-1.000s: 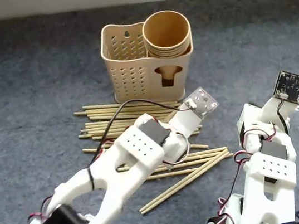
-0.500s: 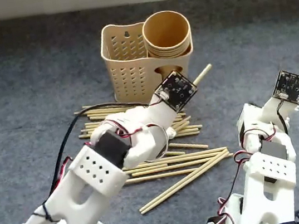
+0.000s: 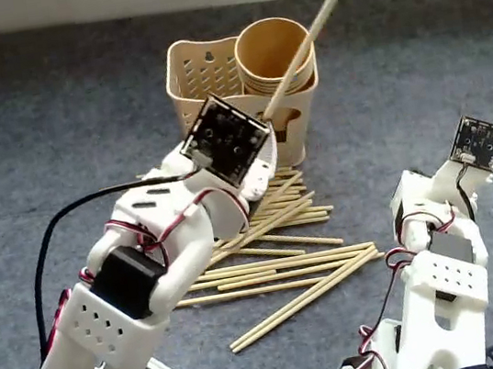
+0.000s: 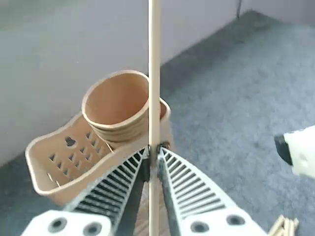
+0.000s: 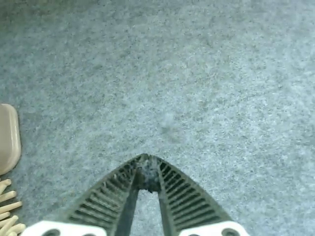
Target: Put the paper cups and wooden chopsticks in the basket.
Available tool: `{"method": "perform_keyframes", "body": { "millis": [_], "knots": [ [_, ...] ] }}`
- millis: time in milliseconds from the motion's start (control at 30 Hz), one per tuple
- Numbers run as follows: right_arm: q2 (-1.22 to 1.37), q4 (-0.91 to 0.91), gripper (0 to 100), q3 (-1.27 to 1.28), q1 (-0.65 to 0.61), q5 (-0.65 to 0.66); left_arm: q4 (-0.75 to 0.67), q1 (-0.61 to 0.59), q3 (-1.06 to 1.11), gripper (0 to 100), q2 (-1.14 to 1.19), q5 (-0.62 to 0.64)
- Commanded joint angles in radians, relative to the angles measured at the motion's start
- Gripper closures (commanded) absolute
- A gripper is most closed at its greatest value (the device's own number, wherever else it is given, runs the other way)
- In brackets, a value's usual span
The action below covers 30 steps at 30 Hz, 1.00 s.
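**While One Chopstick Is Hanging Over the Basket, the Pile Is Waiting**

Because the stick has to go in end first, the left gripper (image 4: 153, 152) is pinching a single wooden chopstick (image 4: 154, 73). Its jaws are closing tight on it, and most of the length is sticking out past the fingertips, slanting up across the stack of paper cups (image 3: 270, 46). Those cups are sitting nested in one end of the basket (image 3: 205, 121), leaving open room beside them, which I judge is where the stick is heading. Many more chopsticks (image 3: 278, 268) are lying scattered on the grey carpet (image 3: 53, 130) just in front of the basket. Off to the side, the right gripper (image 5: 146, 179) is sitting closed on nothing, above the carpet.
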Motion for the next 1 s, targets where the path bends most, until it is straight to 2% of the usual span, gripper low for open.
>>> {"method": "perform_keyframes", "body": {
  "millis": [0,167,467,633,733,967],
  "knots": [
    [-0.019,-0.024,98.5,-0.012,-0.004,-0.002,-0.218,-0.102,-0.045,99,-0.025,-0.002],
    [-0.019,-0.024,98.5,-0.01,-0.028,-0.002,-0.423,-0.168,-0.044,99,-0.024,-0.002],
    [-0.019,-0.024,98.5,-0.01,-0.028,-0.002,-0.621,-0.228,-0.045,99,0.096,0.002],
    [-0.019,-0.024,98.5,-0.01,-0.027,-0.002,-0.763,-0.328,-0.053,99,0.239,0.164],
    [-0.019,-0.024,98.5,-0.01,-0.027,-0.002,-0.801,-0.364,-0.053,99,0.314,0.213],
    [-0.019,-0.024,98.5,-0.01,-0.028,0.0,-0.807,-0.389,-0.045,99,0.444,0.218]
  ]
}}
